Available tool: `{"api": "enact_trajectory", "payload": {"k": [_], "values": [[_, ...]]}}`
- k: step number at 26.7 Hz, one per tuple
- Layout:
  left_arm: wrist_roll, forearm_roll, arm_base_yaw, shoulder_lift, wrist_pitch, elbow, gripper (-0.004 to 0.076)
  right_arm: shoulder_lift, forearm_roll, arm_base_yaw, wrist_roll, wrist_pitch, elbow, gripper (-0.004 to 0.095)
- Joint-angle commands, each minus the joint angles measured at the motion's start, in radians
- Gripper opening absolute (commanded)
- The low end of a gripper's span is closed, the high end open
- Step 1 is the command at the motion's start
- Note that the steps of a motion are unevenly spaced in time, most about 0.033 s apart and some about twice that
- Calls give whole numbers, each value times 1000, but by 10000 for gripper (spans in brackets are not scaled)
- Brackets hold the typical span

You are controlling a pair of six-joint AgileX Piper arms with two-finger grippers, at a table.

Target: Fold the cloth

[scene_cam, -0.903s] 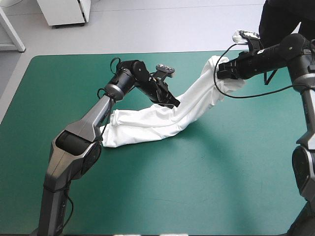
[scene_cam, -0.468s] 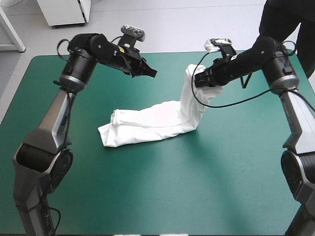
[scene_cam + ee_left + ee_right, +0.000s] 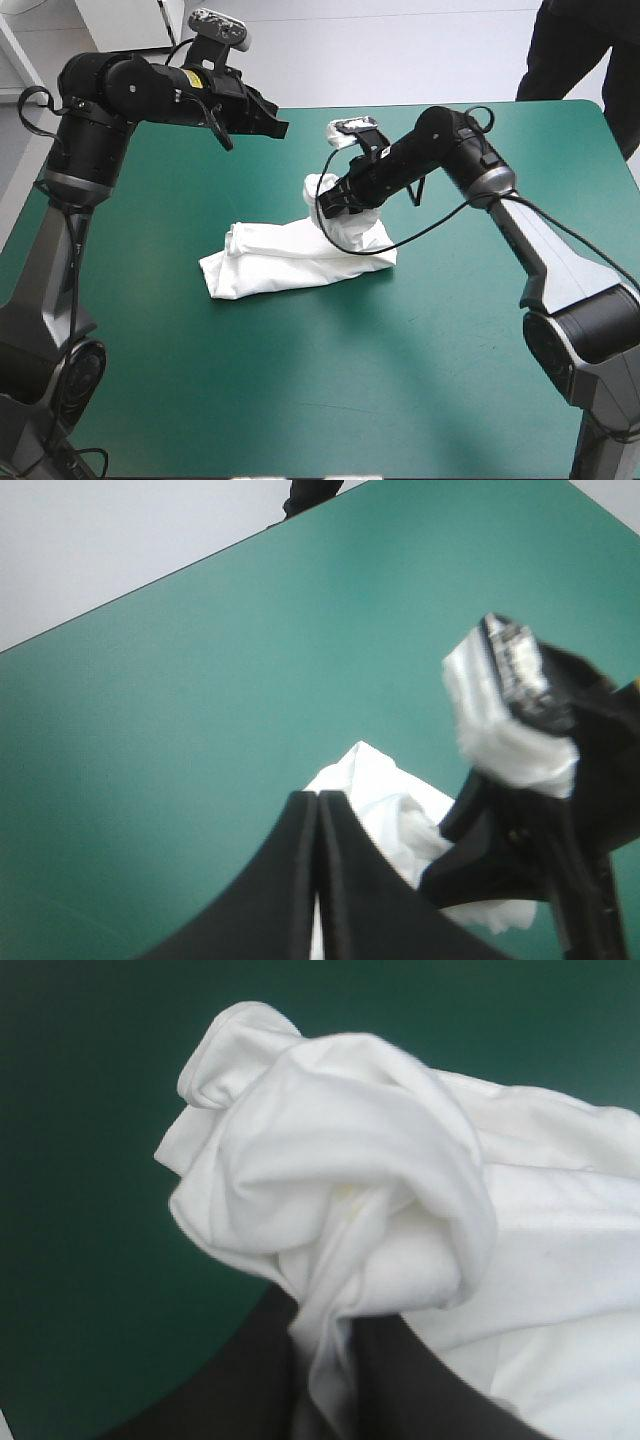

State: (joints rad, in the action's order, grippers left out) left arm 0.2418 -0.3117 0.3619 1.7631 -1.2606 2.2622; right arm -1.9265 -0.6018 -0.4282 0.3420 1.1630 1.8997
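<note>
The white T-shirt (image 3: 290, 258) lies as a long folded band on the teal-green cover, its right end lifted and bunched. My right gripper (image 3: 330, 205) is shut on the T-shirt at that raised end, just above the band's right part. In the right wrist view the cloth (image 3: 350, 1200) hangs crumpled between my black fingers (image 3: 400, 1380). My left gripper (image 3: 278, 128) is shut and holds nothing, raised high over the table's far left part, away from the shirt. The left wrist view shows the left gripper (image 3: 317, 800) as one pointed arch with the shirt (image 3: 380, 790) and the right gripper beyond.
The table's far edge (image 3: 300, 108) runs just behind the left gripper. Open teal-green cover (image 3: 350, 380) stretches in front of the shirt and to its right.
My left gripper rose back toward the far left. My right gripper carried the shirt's right end leftward and lower, folding it over the band.
</note>
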Motion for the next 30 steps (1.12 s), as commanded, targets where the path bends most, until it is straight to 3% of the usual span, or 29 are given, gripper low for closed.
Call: {"api": "enact_trajectory", "payload": {"k": [1, 15, 19, 21, 22, 24, 28, 30], "values": [[-12, -14, 4, -96, -27, -13, -22, 12, -53, -41, 3, -57, 31, -12], [-12, 18, 4, -204, -27, -166, -22, -163, -143, -138, 29, -84, 183, 4], [-12, 23, 4, -221, -27, -185, -22, -185, -168, -138, 52, -75, 209, 170], [-12, 25, 4, -224, -27, -185, -22, -188, -164, -138, 53, -75, 209, 304], [-12, 25, 4, -224, -27, -185, -22, -188, -157, -138, 53, -66, 209, 455], [-12, 25, 4, -224, -27, -185, -22, -188, -160, -138, 53, -57, 209, 568], [-12, 25, 4, -231, -27, -185, -22, -188, -129, -136, 43, 53, 278, 612], [-20, 29, 4, -235, -27, -186, -22, -188, -12, -121, -15, 85, 342, 612]]}}
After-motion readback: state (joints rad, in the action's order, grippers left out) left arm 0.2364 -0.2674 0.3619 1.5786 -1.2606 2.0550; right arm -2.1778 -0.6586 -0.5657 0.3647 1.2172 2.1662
